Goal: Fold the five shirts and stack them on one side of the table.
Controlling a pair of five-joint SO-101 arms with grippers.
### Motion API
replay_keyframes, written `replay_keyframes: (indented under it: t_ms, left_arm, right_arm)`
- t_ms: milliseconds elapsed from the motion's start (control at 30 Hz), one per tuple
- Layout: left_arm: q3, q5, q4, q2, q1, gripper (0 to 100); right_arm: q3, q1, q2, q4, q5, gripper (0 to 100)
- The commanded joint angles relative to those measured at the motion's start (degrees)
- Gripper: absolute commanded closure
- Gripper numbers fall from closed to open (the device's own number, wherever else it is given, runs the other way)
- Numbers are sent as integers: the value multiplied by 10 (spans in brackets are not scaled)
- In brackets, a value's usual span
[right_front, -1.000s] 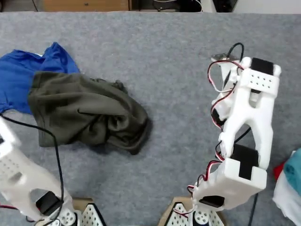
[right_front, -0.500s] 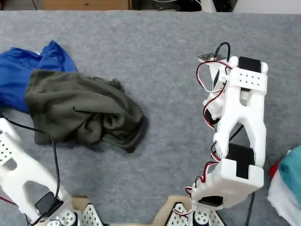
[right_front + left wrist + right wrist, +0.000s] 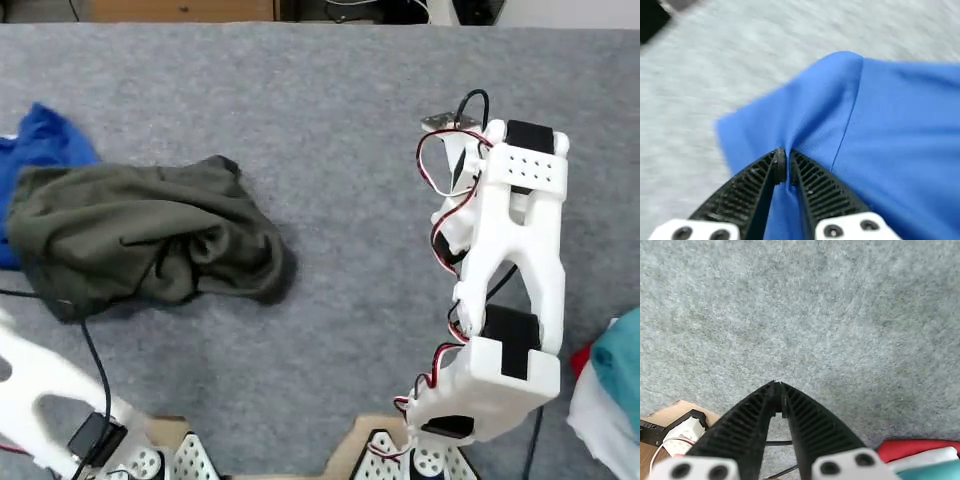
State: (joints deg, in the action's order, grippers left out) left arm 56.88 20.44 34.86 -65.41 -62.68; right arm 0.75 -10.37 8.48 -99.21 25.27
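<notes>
A crumpled olive shirt (image 3: 140,240) lies on the grey table at the left, partly over a blue shirt (image 3: 40,135) whose edge sticks out at the far left. My left gripper (image 3: 782,167) is shut on a fold of the blue shirt (image 3: 880,135). The left arm (image 3: 50,385) shows at the table's front left corner. My right gripper (image 3: 777,395) is shut with nothing in it, above bare felt. The right arm (image 3: 510,270) stands folded at the right.
A pile of folded cloth in teal, red and white (image 3: 610,390) sits at the right edge, also seen as teal, red and white cloth (image 3: 920,457) near the right gripper. The grey felt (image 3: 330,110) between the arms is bare. Cardboard bases (image 3: 370,450) sit at the front edge.
The blue shirt and the olive shirt on it have slid left, much of the blue one leaving the picture. The left arm has swung left. The right arm shifted slightly left, then stayed still.
</notes>
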Motion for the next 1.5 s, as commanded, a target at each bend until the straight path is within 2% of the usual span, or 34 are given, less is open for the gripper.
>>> replay_keyframes:
  t_ms: [0, 100, 267, 733, 833, 1033, 1200, 1267, 1467]
  left_arm:
    - [106, -92, -11, 10, -53, 980]
    - [161, -147, -11, 9, -82, 980]
    - [197, -177, -11, 9, -120, 980]
    - [267, -181, -15, 9, -179, 976]
    - [273, -182, -52, 9, -191, 976]
    - [273, -249, -158, 9, -238, 976]
    - [270, -250, -190, 9, -255, 974]
    - [268, -250, -187, 8, -253, 938]
    - [255, -253, -187, -21, -238, 708]
  right_arm:
    - [-2, 8, -36, -4, -5, 994]
    - [-2, 8, -36, -9, -5, 994]
    - [-2, 8, -39, -9, -5, 994]
    - [-32, 8, -39, -9, -5, 994]
    - [-32, 8, -39, -9, -4, 994]
    - [-32, 8, -39, -9, -4, 994]
    - [-32, 8, -38, -9, -1, 994]
    - [-32, 8, -36, -9, 0, 994]
    - [-31, 8, -36, -8, 0, 994]
